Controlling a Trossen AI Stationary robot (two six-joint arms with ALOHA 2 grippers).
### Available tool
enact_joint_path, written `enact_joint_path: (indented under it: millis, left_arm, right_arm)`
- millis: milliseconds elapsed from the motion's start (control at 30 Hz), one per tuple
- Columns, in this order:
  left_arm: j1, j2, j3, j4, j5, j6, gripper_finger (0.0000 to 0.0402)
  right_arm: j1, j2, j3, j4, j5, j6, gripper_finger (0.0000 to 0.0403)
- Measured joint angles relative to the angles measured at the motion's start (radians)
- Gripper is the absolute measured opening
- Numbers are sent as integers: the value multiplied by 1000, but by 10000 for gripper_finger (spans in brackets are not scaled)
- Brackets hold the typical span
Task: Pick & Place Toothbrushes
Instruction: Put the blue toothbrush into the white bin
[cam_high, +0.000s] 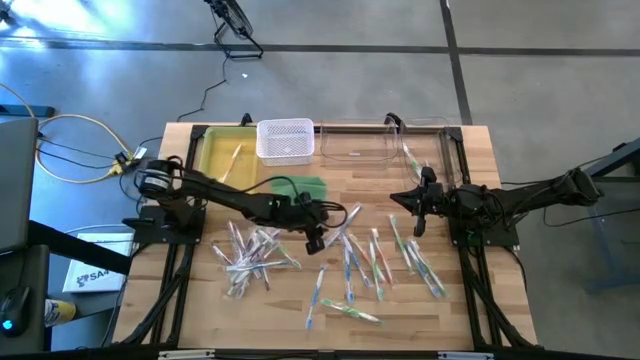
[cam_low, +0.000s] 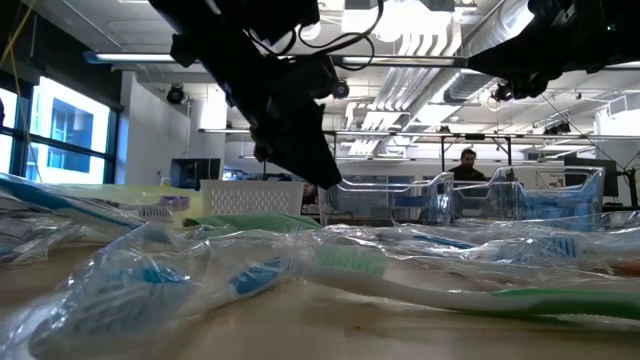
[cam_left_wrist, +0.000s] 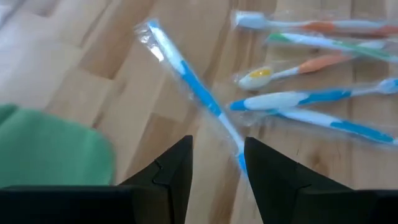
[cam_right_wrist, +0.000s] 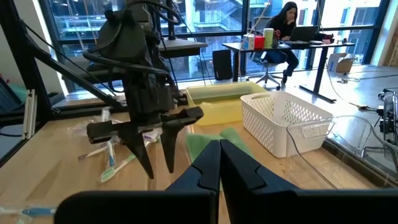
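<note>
Several slim toothbrushes in clear wrappers lie flat and scattered on the wooden table (cam_high: 200, 300), in a left cluster (cam_high: 250, 250), a middle one (cam_high: 358, 250) and a right one (cam_high: 420, 262). My left gripper (cam_high: 318, 238) is open and points down over the middle cluster. In its wrist view its fingers (cam_left_wrist: 217, 142) stand on either side of one end of a blue-and-white wrapped toothbrush (cam_left_wrist: 193, 84). My right gripper (cam_high: 413, 222) is shut and empty above the table, right of centre; it also shows in its own wrist view (cam_right_wrist: 219, 144). My left gripper's open fingers come from above on either side of the blue toothbrush's end (cam_left_wrist: 239, 158), which lies flat on the table and runs close along one finger (cam_left_wrist: 267, 174). Whether that finger touches it, I cannot tell.
A yellow bin (cam_high: 222, 155), a white mesh basket (cam_high: 285, 140) and two clear bins (cam_high: 355, 145) stand along the far edge. A flat green pad (cam_high: 305, 187) lies beside my left gripper. A person sits at a desk (cam_right_wrist: 289, 25) beyond the table.
</note>
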Motion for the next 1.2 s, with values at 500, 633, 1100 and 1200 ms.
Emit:
enact_joint_path:
  millis: [500,633,1100,1200]
  left_arm:
    - [5,17,125,-73,41,53,141]
    - [5,50,249,-258,31,59,141]
    - [0,193,449,-463,12,-21,141]
    - [-1,195,446,-513,12,-52,141]
  right_arm:
    - [0,0,0,-5,0,-26,2]
    - [0,0,0,-5,0,-26,2]
    - [0,-15,0,-59,-4,-19,2]
    - [0,-16,0,-67,-4,-18,2]
